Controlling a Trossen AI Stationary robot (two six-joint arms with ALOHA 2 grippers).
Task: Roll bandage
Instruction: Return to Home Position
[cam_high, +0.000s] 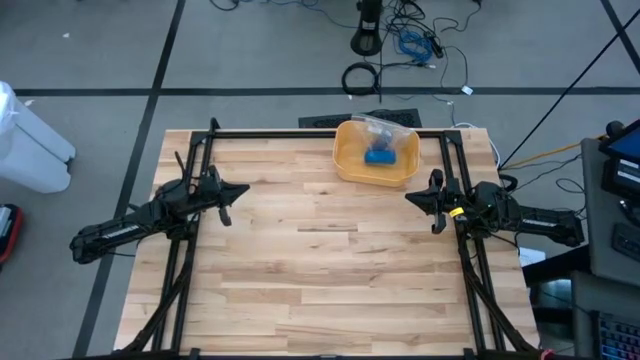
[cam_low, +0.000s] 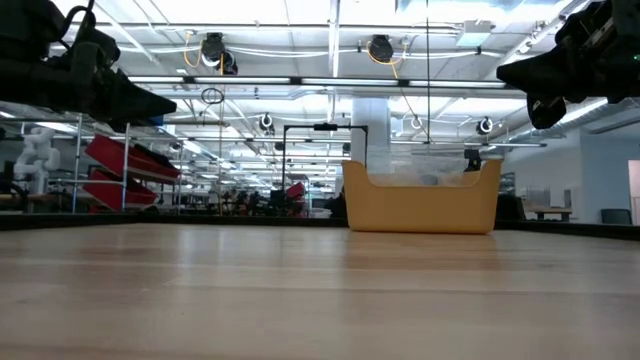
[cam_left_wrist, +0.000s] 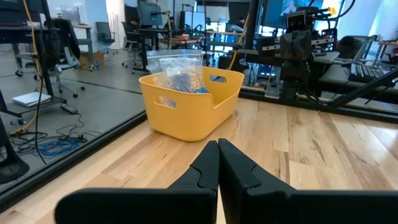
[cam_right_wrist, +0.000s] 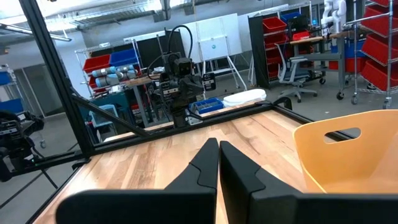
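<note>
Since the blue bandage (cam_high: 379, 156) lies in its clear bag (cam_high: 388, 127) inside the yellow bin (cam_high: 345, 162) at the counter's (cam_high: 320, 270) far edge, the job looks done, and the left arm (cam_high: 150, 215) and right arm (cam_high: 505, 210), jaws pressed together and empty at either side, need only settle home.

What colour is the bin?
The bin is yellow, clearest in the left wrist view.
</note>
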